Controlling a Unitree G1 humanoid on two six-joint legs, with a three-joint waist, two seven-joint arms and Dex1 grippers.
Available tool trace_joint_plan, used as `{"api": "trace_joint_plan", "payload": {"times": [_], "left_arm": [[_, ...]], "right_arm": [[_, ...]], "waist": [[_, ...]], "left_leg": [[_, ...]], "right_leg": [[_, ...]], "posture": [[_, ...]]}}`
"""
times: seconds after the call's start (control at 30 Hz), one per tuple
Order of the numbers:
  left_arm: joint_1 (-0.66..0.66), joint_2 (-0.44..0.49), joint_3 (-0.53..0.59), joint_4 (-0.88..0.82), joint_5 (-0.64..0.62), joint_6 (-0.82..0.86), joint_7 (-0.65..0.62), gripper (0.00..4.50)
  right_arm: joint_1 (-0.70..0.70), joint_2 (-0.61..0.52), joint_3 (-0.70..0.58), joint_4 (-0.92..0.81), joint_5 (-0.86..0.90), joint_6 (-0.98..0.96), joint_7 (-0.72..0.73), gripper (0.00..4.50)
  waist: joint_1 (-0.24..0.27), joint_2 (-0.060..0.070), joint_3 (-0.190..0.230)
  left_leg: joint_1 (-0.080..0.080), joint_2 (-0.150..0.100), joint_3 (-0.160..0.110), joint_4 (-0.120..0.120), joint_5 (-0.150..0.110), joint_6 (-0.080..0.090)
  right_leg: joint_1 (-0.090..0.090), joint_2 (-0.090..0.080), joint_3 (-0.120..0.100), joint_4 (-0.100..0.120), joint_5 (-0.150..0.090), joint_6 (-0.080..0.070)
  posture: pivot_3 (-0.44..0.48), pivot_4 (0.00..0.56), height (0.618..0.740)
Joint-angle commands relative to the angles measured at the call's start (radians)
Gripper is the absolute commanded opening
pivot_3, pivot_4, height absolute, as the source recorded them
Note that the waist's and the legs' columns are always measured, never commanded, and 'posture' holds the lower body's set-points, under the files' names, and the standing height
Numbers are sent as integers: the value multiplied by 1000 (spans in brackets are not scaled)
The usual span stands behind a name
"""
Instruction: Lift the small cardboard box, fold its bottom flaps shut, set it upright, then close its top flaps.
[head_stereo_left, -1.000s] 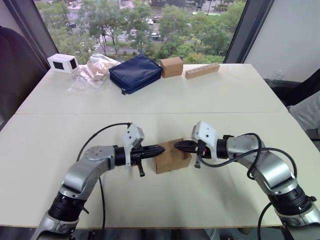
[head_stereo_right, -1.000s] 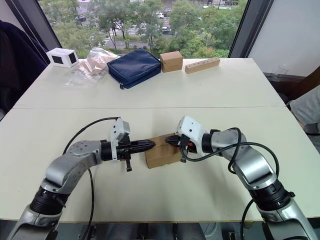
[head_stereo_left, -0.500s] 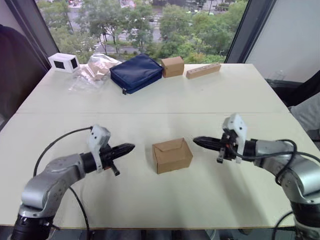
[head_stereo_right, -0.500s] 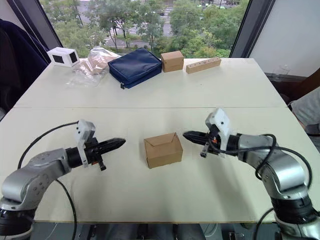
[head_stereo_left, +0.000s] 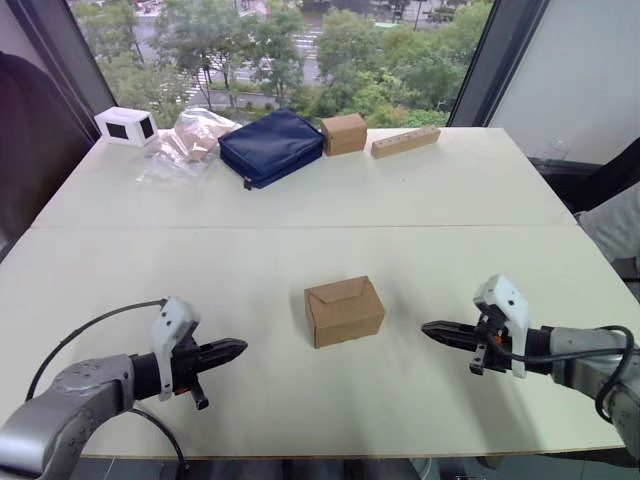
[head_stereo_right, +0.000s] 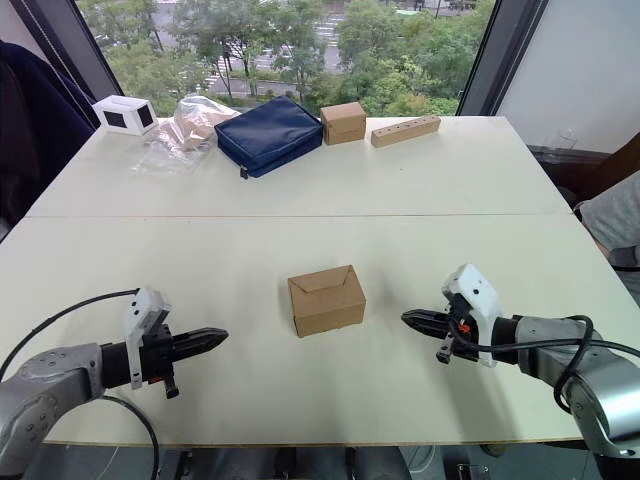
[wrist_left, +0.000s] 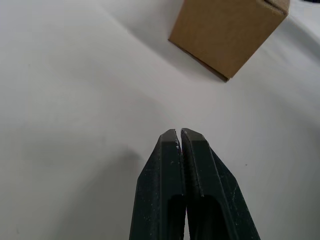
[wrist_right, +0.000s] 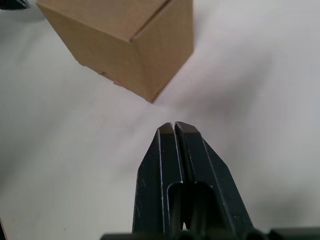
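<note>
From the head camera, the small plain brown corrugated cardboard box (head_stereo_left: 344, 310) is sitting upright in the middle of the near half of the pale cream table (head_stereo_left: 330, 190), with its top flaps (head_stereo_left: 340, 292) lying folded down and tucked flat — so the task is looking finished, or all but. Its bottom flaps are facing the tabletop and cannot be checked from here. Nothing is touching the box. The left gripper (head_stereo_left: 237, 347) is hovering low over the table well to the box's left, its arm reaching in from the near edge and its tips aiming toward the box; the right gripper (head_stereo_left: 428, 328) is mirroring it well to the right, likewise pointing inward.

Through the left wrist camera, the two black fingers (wrist_left: 169, 150) are pressing together with no gap and nothing between them, and a corner of the box (wrist_left: 227, 30) is showing ahead, apart from the tips.

Through the right wrist camera, that gripper's fingers (wrist_right: 167, 140) are also meeting tip to tip, empty, with the box (wrist_right: 125, 40) ahead and clear of them — a closed seam is running across its upper face.
</note>
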Motion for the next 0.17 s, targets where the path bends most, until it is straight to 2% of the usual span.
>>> {"api": "trace_joint_plan", "payload": {"times": [0.03, 0.17], "left_arm": [[9, 9, 25, -33, -17, -3, 2, 98], [8, 11, 29, -29, -33, -3, -8, 98]], "right_arm": [[-9, -17, -14, 9, 0, -33, 17, 0], [-23, -14, 7, 26, -11, -45, 19, 0]], "waist": [[0, 0, 0], [0, 0, 0]], "left_leg": [[0, 0, 0, 0, 0, 0], [0, 0, 0, -1, 0, 0]], "right_leg": [[0, 0, 0, 0, 0, 0], [0, 0, 0, 0, 0, 0]], "posture": [[0, 150, 740], [0, 150, 740]]}}
